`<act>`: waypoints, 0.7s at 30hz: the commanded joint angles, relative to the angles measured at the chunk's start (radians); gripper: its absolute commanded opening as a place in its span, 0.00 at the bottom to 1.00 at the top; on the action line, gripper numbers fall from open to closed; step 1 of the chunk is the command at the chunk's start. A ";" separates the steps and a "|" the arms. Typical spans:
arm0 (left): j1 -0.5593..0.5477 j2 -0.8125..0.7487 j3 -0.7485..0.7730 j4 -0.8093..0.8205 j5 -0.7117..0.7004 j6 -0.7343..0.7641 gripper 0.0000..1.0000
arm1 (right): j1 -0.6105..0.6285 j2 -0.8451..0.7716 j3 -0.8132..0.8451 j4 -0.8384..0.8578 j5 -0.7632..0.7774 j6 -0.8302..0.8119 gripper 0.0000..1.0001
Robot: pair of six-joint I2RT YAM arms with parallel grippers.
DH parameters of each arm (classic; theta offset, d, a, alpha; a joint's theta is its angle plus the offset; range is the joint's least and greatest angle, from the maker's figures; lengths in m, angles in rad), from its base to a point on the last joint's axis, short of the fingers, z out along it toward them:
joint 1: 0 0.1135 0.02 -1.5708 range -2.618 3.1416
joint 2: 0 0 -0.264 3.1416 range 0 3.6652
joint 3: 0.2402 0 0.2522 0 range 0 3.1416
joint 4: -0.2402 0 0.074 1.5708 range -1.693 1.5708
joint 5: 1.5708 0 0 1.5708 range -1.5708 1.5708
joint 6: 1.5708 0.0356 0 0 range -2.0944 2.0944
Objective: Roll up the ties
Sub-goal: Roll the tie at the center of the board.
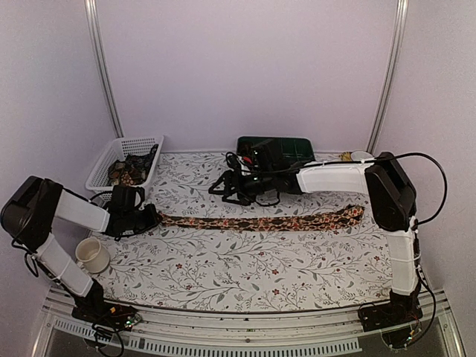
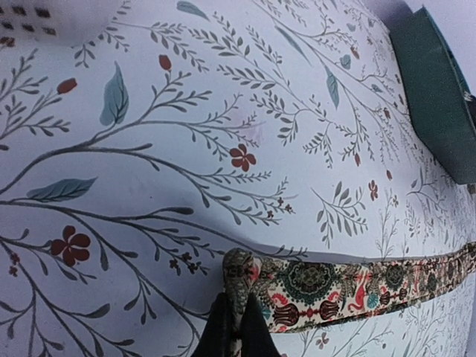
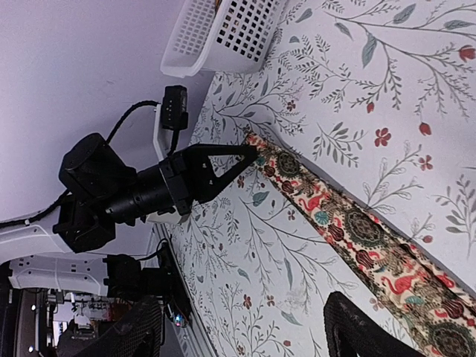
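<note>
Top external view has a long, narrow, dark brown fabric necktie (image 1: 260, 222) with a reddish-cream floral print lying stretched flat and straight across the middle of the worktop (image 1: 245, 282), which is covered in a pale cloth printed with leafy sprigs. Its slimmer end points left and its broader pointed end right, near the right arm's elbow. The left hand (image 1: 152, 218) is closed on the slim end. In the left wrist view that tip is pinched and raised a little between the dark fingers (image 2: 256, 335), while the rest of the strip lies flat on the cloth. The right hand (image 1: 227, 186) hangs above the worktop just behind the necktie, its fingers spread wide with nothing between them.

By the look of it the rolling has barely begun: no turn of fabric is wound, and the full length lies unrolled. A white mesh plastic basket (image 1: 104, 167) at the far left holds dark patterned fabric, perhaps more ties. Up close the print reads as round medallions and red motifs on cream, and the cloth looks thin and limp.
</note>
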 commanded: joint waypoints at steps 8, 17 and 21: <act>-0.092 -0.112 -0.015 -0.114 -0.129 -0.020 0.00 | 0.013 0.283 0.176 0.073 -0.084 0.197 0.74; -0.254 -0.216 -0.032 -0.242 -0.255 -0.156 0.00 | -0.001 0.256 0.084 -0.038 -0.038 0.147 0.74; -0.320 -0.230 0.014 -0.333 -0.346 -0.183 0.00 | -0.013 0.150 -0.022 -0.018 -0.036 0.112 0.74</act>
